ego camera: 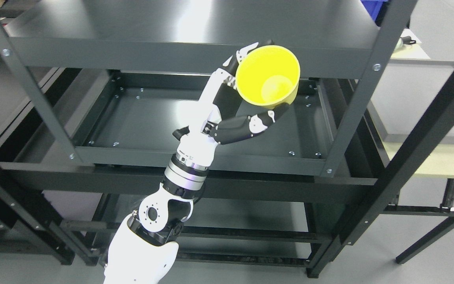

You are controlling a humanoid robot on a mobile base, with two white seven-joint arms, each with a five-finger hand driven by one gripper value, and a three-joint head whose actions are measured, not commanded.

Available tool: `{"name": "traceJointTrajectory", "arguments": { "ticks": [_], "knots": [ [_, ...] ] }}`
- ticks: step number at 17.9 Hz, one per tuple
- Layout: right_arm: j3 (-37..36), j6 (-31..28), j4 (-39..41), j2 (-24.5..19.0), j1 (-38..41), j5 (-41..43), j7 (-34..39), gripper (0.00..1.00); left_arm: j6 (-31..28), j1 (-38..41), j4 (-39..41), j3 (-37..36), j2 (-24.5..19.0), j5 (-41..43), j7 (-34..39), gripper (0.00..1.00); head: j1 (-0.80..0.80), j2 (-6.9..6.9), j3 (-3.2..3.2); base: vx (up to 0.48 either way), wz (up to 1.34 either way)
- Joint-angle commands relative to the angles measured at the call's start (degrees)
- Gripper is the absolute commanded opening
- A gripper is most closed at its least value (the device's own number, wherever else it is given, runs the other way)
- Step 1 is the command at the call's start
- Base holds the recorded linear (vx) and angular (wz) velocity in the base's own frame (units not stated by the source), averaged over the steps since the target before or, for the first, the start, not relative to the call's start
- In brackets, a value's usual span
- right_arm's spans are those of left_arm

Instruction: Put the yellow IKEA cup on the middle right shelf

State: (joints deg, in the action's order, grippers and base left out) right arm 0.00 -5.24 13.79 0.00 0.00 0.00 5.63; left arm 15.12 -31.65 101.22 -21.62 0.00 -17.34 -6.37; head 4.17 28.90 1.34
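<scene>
One yellow cup [268, 77] is in view, grasped by the single visible hand, the left hand [235, 106], whose fingers [260, 121] wrap under and behind it. The cup hangs in the air, tipped with its mouth toward the camera, over the right end of the middle shelf [144, 118] and just below the top shelf [172, 23]. The cup's far side is hidden. A third shelf lower down is partly blocked by the arm.

blue bin [373, 8] top right | pale table [428, 106] right of rack
</scene>
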Motion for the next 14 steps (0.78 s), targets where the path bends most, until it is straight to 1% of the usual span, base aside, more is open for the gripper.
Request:
{"name": "traceJointTrajectory", "arguments": {
  "ticks": [1,5,9,14],
  "knots": [
    [0.97,-0.04,0.01,1.00,0.61,1.41,-12.31,0.99,1.83,-5.34,0.55,0.44,-1.00,0.02,0.04,0.00,0.00,0.00,0.00,0.072,-0.22],
    [0.97,-0.04,0.01,1.00,0.61,1.41,-12.31,0.99,2.28,-9.12,0.55,0.26,-1.00,0.11,0.13,0.00,0.00,0.00,0.00,0.096,-0.13],
    [0.97,-0.04,0.01,1.00,0.61,1.41,-12.31,0.99,2.37,-10.97,0.55,0.08,-1.00,0.20,0.48,0.00,0.00,0.00,0.00,0.091,0.05],
    [0.97,-0.04,0.00,1.00,0.61,1.41,-12.31,0.99,3.16,-14.39,0.55,-1.14,-1.00,0.20,4.86,0.00,0.00,0.00,0.00,0.087,0.08]
  ]
}}
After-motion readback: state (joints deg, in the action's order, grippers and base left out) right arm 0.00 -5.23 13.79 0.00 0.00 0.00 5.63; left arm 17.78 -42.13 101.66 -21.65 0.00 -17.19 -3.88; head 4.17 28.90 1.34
